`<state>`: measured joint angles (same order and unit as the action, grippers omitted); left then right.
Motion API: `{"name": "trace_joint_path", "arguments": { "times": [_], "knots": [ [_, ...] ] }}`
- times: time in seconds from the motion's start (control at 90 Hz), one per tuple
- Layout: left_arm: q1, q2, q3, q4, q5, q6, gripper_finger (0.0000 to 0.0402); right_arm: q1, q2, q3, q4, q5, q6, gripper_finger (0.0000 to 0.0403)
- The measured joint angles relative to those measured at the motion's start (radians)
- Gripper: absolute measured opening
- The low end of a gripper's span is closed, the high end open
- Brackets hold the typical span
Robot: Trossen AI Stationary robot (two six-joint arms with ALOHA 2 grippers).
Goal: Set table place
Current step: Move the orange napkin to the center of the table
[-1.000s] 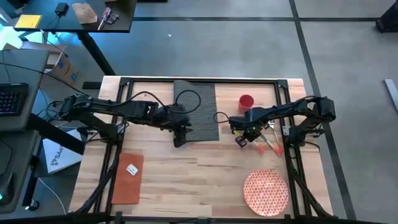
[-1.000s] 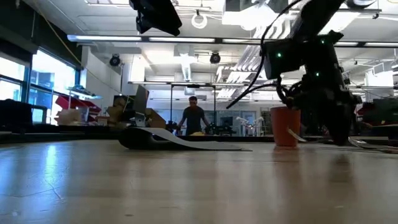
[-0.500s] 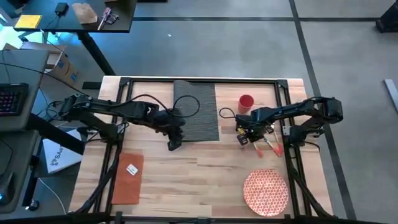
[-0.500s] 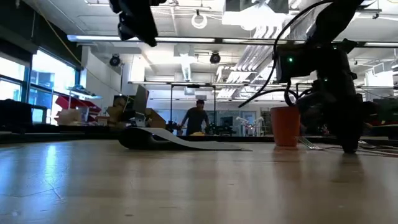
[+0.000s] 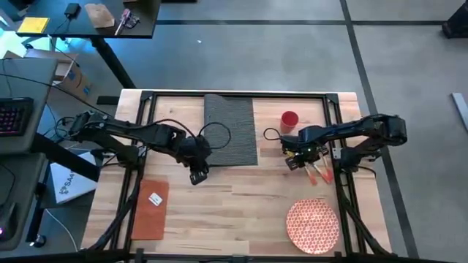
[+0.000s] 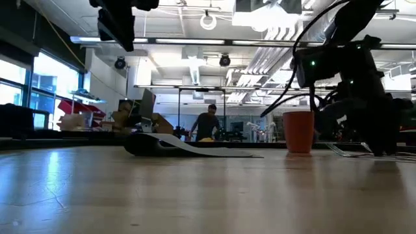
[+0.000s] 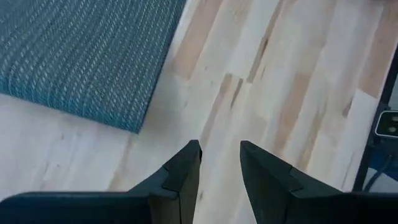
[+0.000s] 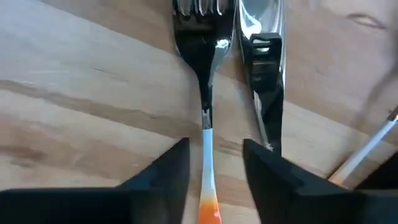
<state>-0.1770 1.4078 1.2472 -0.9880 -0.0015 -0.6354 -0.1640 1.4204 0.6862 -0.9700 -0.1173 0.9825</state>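
The dark ribbed placemat (image 5: 230, 130) lies flat at the table's far middle; its corner (image 7: 134, 121) shows in the left wrist view. My left gripper (image 5: 197, 174) hovers open over bare wood, just off the placemat's near left corner. A silver fork with an orange handle end (image 8: 206, 124) lies on the table beside a second silver utensil (image 8: 264, 56). My right gripper (image 8: 214, 149) is open above them, one finger on each side of the fork's handle. The red cup (image 5: 289, 119) stands beyond it. The patterned plate (image 5: 313, 225) and orange napkin (image 5: 150, 208) lie near the front edge.
The black frame (image 5: 139, 146) runs along the table's left and right sides under both arms. A thin white-and-orange utensil (image 5: 319, 174) lies right of the fork. Bare wood (image 5: 234, 204) stretches between napkin and plate. A person stands far off in the room (image 6: 208, 123).
My left gripper has drawn away from the placemat's near edge, toward the table's left and near side, and has come down. My right gripper has shifted a little toward the right edge, over the utensils. The placemat has stayed where it was.
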Motion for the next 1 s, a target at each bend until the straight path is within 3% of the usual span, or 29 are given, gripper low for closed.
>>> {"name": "trace_joint_path", "arguments": {
  "times": [0.178,0.378,0.544,0.756,1.0],
  "knots": [
    [-0.024,-0.002,-0.001,-0.119,0.076,-0.205,0.0101,0.001,-0.153,0.003,-0.013,-0.014,-0.001,0.0225],
    [-0.009,-0.037,-0.119,-0.14,0.232,-0.348,0.0102,0.039,-0.323,0.004,0.07,-0.05,0.049,0.0238],
    [0.04,-0.101,-0.241,-0.171,0.301,-0.331,0.0102,0.123,-0.394,0.004,0.267,-0.049,0.063,0.0232],
    [0.089,-0.145,-0.415,-0.208,0.34,-0.249,0.0102,0.19,-0.38,0.006,0.507,0.005,0.0,0.0216],
    [0.071,-0.119,-0.621,-0.095,0.412,-0.203,0.0101,0.196,-0.373,0.006,0.614,0.009,-0.021,0.0204]
  ]
}}
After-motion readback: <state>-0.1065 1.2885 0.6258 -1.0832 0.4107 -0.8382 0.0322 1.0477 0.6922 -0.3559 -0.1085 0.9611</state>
